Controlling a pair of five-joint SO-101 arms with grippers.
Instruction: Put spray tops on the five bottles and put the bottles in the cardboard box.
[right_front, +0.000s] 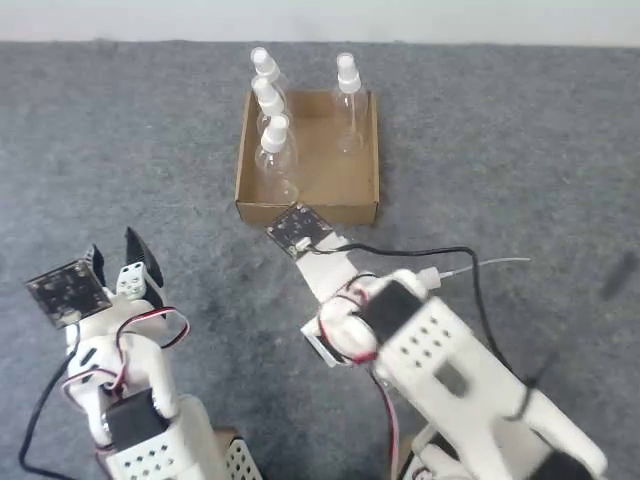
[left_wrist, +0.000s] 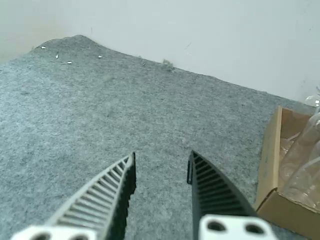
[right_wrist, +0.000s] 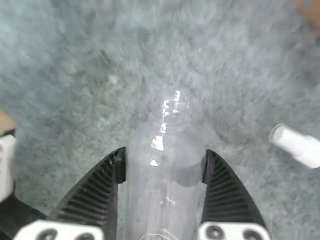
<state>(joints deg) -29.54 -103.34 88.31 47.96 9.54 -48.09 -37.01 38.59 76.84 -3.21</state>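
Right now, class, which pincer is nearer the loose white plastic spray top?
Right. The right pincer, gripping a clear plastic bottle, is just beside the spray top; the left pincer sits far across the grey carpet.

high: overhead | L-wrist: low, fwd, shares box (right_front: 300, 212) (left_wrist: 270, 155) | R-wrist: close, down

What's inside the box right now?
Four clear bottles with spray tops stand in the box: three along one side, one opposite. The near wall hides the floor just behind it.
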